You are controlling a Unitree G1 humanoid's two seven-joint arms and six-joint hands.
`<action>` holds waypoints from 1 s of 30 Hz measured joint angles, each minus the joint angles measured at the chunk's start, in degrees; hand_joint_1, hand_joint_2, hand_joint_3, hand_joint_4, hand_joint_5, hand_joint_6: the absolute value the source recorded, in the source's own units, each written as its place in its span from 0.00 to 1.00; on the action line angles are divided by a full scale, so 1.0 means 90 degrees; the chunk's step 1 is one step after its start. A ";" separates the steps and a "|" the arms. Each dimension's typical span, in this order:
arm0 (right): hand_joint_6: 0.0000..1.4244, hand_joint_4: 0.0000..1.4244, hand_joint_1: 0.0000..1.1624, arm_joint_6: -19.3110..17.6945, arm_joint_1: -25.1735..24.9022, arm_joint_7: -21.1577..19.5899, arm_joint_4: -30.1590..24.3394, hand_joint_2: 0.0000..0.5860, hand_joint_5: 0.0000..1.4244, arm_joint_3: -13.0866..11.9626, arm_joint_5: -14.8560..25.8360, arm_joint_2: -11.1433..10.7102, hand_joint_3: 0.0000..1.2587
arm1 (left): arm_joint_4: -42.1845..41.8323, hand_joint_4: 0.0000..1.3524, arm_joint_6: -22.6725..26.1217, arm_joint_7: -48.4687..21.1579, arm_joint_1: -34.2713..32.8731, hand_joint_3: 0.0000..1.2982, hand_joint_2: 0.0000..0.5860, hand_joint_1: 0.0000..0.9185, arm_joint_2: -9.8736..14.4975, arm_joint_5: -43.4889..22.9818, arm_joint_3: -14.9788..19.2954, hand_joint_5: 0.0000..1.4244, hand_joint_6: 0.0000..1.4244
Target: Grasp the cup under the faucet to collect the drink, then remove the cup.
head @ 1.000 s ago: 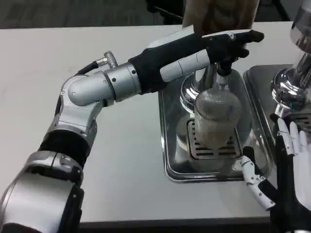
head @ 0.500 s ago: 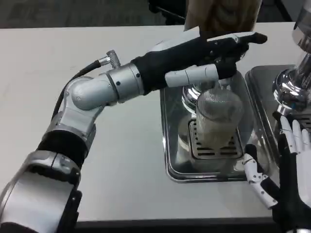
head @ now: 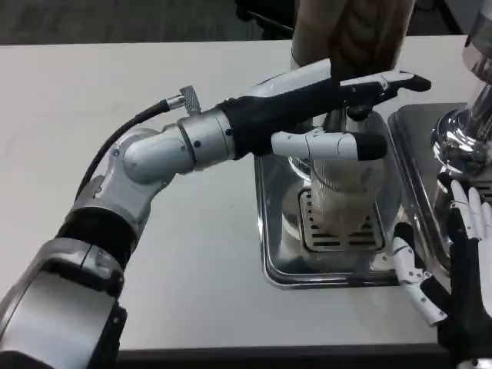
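Observation:
A clear ribbed cup [head: 344,201] with a pale beige drink in it stands upright on the slotted grate of a steel drip tray [head: 278,254], under a chrome faucet [head: 352,117]. My left hand [head: 338,96] reaches in from the left above the cup, its fingers stretched out flat over the faucet's top. Its thumb [head: 327,144] lies across the front of the cup's upper part, and the hand grips nothing. My right hand [head: 455,265] waits at the lower right beside the tray, fingers spread and empty.
A brown drink barrel [head: 350,31] rises behind the faucet. A second steel tray [head: 407,134] with its own chrome tap [head: 461,134] stands close on the right, just above my right hand. White table stretches to the left of the tray.
My left hand has kept its fingers straight over the faucet and slid a little right. Its thumb has dropped in front of the cup. The right hand has barely moved.

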 measured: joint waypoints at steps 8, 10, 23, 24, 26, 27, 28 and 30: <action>0.03 0.00 0.29 -0.0194 -0.0052 0.0115 0.0019 0.75 0.00 -0.0116 0.0433 -0.0016 0.07 | 0.0009 0.00 -0.0193 0.0398 0.0002 0.07 0.04 0.00 0.0062 0.0249 -0.0188 0.02 0.01; 0.03 0.00 0.30 -0.0268 -0.0064 0.0144 0.0037 0.72 0.00 -0.0131 0.0527 -0.0025 0.07 | 0.0010 0.00 -0.0206 0.0434 0.0002 0.07 0.04 0.00 0.0075 0.0249 -0.0219 0.02 0.01; 0.01 0.00 0.49 -0.1593 -0.0478 0.1106 0.1051 0.40 0.00 -0.0563 0.2469 -0.0243 0.00 | 0.0032 0.00 -0.0221 0.0480 0.0002 0.07 0.04 0.00 0.0087 0.0230 -0.0254 0.01 0.01; 0.00 0.00 0.49 -0.1659 -0.0521 0.1183 0.1127 0.40 0.00 -0.0593 0.2559 -0.0265 0.00 | 0.0032 0.00 -0.0221 0.0480 0.0002 0.08 0.04 0.00 0.0087 0.0229 -0.0254 0.01 0.01; 0.00 0.00 0.50 -0.1845 -0.0624 0.1356 0.1295 0.39 0.00 -0.0641 0.2760 -0.0320 0.00 | 0.0036 0.00 -0.0222 0.0480 0.0002 0.08 0.04 0.00 0.0088 0.0224 -0.0251 0.01 0.01; 0.00 0.00 0.51 -0.1950 -0.0703 0.1496 0.1407 0.38 0.00 -0.0674 0.2899 -0.0365 0.00 | 0.0037 0.00 -0.0222 0.0480 0.0002 0.08 0.04 0.00 0.0087 0.0220 -0.0248 0.01 0.01; 0.00 0.00 0.51 -0.2058 -0.0781 0.1599 0.1523 0.38 0.00 -0.0703 0.2981 -0.0394 0.00 | 0.0039 0.00 -0.0221 0.0481 0.0002 0.08 0.05 0.00 0.0088 0.0219 -0.0247 0.01 0.01; 0.00 0.00 0.51 -0.2160 -0.0861 0.1745 0.1658 0.38 0.00 -0.0748 0.3102 -0.0426 0.00 | 0.0041 0.00 -0.0221 0.0481 0.0002 0.08 0.05 0.00 0.0088 0.0218 -0.0246 0.01 0.02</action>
